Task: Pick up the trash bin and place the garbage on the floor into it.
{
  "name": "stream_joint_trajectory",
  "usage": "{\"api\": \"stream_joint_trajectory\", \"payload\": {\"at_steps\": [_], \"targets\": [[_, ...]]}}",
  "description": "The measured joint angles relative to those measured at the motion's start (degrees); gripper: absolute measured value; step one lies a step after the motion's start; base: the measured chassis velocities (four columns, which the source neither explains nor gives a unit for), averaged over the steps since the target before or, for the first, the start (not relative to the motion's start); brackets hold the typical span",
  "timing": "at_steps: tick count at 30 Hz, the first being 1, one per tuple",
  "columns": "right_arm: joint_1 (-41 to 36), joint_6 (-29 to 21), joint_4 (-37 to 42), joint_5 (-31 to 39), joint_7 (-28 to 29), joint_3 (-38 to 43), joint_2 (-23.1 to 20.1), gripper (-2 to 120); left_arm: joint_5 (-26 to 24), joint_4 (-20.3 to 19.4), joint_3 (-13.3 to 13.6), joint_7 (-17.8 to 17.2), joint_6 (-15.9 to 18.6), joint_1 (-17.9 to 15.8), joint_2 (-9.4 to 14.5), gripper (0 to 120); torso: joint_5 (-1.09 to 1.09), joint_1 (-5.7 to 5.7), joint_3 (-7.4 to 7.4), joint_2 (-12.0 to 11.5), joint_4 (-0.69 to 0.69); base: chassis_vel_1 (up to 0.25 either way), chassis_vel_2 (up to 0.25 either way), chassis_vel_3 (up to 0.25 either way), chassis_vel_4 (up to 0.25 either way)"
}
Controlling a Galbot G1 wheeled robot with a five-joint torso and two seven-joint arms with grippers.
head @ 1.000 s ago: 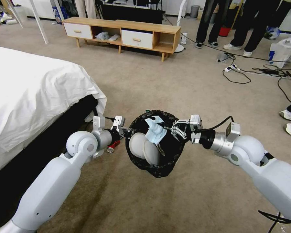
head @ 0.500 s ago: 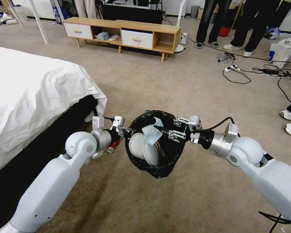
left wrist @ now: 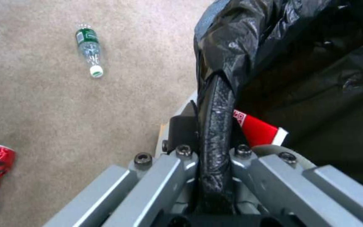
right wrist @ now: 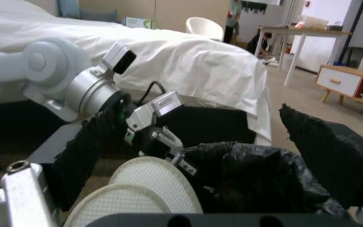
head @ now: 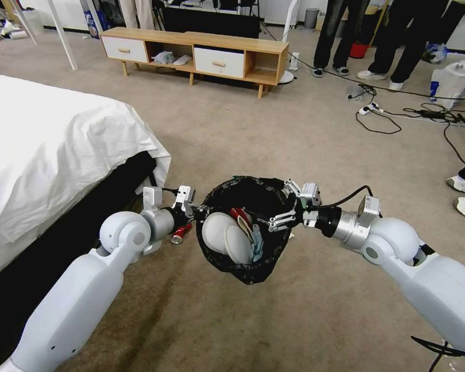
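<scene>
The trash bin point(head: 245, 258), lined with a black bag, hangs above the floor point(head: 294, 139). My left gripper point(head: 197, 209) is shut on its near-left rim, which runs between the fingers in the left wrist view point(left wrist: 215, 126). My right gripper point(head: 283, 203) stands open over the right rim, its pads point(right wrist: 93, 148) spread wide with nothing between them. Inside the bin lie white discs point(head: 222, 237), a red wrapper point(head: 240, 214) and a blue mask point(head: 256, 248). Garbage on the carpet: a crushed red can point(head: 180, 235) beside the left wrist and a clear bottle point(left wrist: 90, 52).
A bed point(head: 62, 150) with a white sheet stands close on the left. A wooden cabinet point(head: 191, 51) is at the back. Cables and a power strip point(head: 377, 111) lie at the right, with a white plastic bag point(head: 454, 77) and people's shoes point(head: 462, 183) beyond.
My right gripper has opened and let go of the blue mask, which dropped from its fingertips down into the bin. The left gripper still holds the rim.
</scene>
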Motion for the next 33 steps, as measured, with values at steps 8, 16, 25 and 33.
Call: {"api": "stream_joint_trajectory", "payload": {"at_steps": [8,16,25,33], "targets": [[0.0,0.1,1.4,1.2,0.0,3.8,-0.2,100,0.4,0.2,-3.6,0.1,0.0,1.1,-0.3,2,0.0,0.0,0.0,0.0,0.0,0.0,0.0,0.0,0.0],[-0.4,0.4,1.2,2.0,1.5,8.2,0.1,100,2.6,-2.0,-10.0,1.4,-0.2,3.1,-0.7,2,0.0,0.0,0.0,0.0,0.0,0.0,0.0,0.0,0.0],[-0.5,1.3,0.5,1.3,7.7,8.9,1.8,100,4.5,-3.5,-14.0,1.9,-2.6,3.0,-1.9,2,0.0,0.0,0.0,0.0,0.0,0.0,0.0,0.0,0.0],[-1.3,-2.0,1.3,0.7,19.0,10.4,3.1,100,5.6,-7.3,-18.1,1.0,-4.1,6.2,-1.8,2,0.0,0.0,0.0,0.0,0.01,0.0,0.0,0.0,0.0]]}}
